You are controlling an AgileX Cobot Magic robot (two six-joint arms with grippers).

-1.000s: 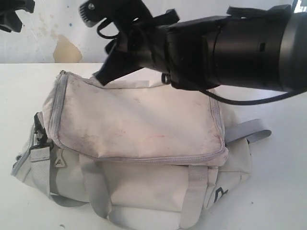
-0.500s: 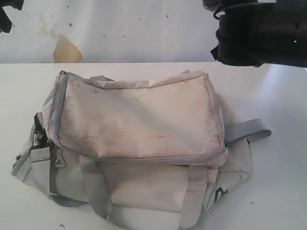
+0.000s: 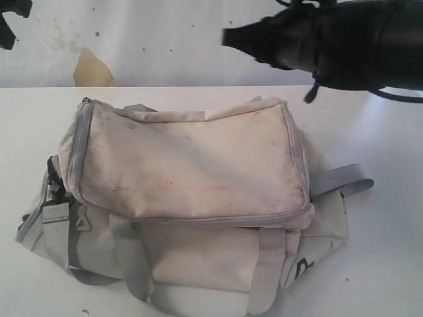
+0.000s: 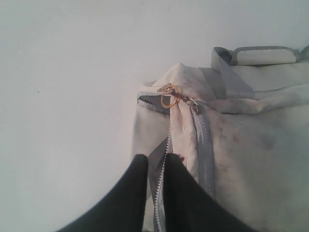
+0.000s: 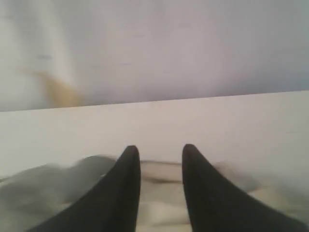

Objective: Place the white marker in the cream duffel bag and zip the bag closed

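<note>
The cream duffel bag [image 3: 192, 158] lies on the white table, its top flap down and the grey zipper [image 3: 218, 219] run along the front edge. The white marker is out of view. My right gripper [image 3: 228, 36] hangs high above the bag's back edge, pointing left. In the right wrist view it [image 5: 161, 149] is open and empty over blurred cream fabric [image 5: 164, 193]. My left gripper [image 4: 155, 159] hovers off the bag's left end [image 4: 241, 145], its jaws only a narrow gap apart. Loose zipper teeth show through the gap. A brass ring pull [image 4: 169, 99] sits beyond the tips.
The white table [image 3: 383, 132] extends around the bag on all sides. A grey strap [image 3: 344, 178] sticks out at the bag's right end. The wall behind carries a tan stain [image 3: 89, 69]. Part of my left arm [image 3: 8, 30] shows at the top left corner.
My right arm has swung to the right, and now points left again. Its jaws have narrowed. The left arm has shifted a little to the left, and the bag has not moved.
</note>
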